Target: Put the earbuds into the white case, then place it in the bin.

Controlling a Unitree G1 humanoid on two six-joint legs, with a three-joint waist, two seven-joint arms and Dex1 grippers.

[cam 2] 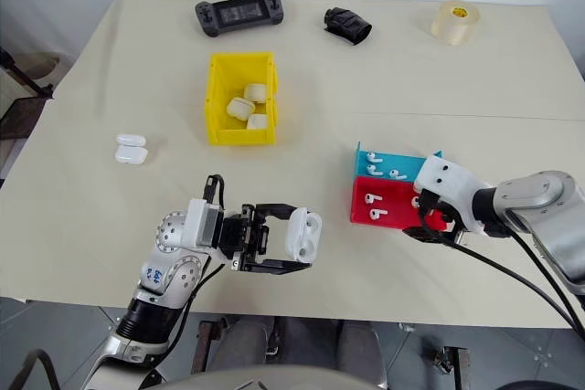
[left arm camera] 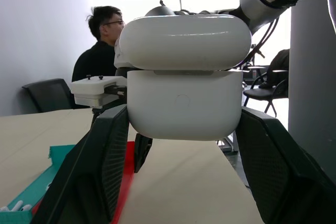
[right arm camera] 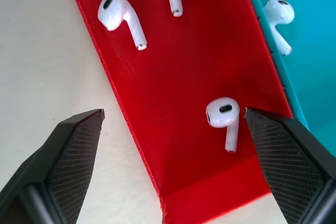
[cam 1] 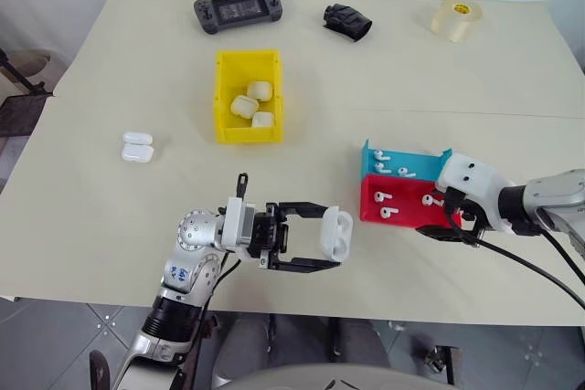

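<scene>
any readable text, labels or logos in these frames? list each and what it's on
No text can be read in these frames.
Tape roll: a dark mark on its top face, too small to read.
Game controller: its screen shows nothing legible.
Left arm wrist housing: small blue marks, too small to read.
White case in the left gripper: plain, no print.

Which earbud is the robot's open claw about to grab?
Find the red tray beside the blue tray. Three earbuds lie in it; this earbud sits alone near the tray's open end, right between the right claw fingers.
</scene>
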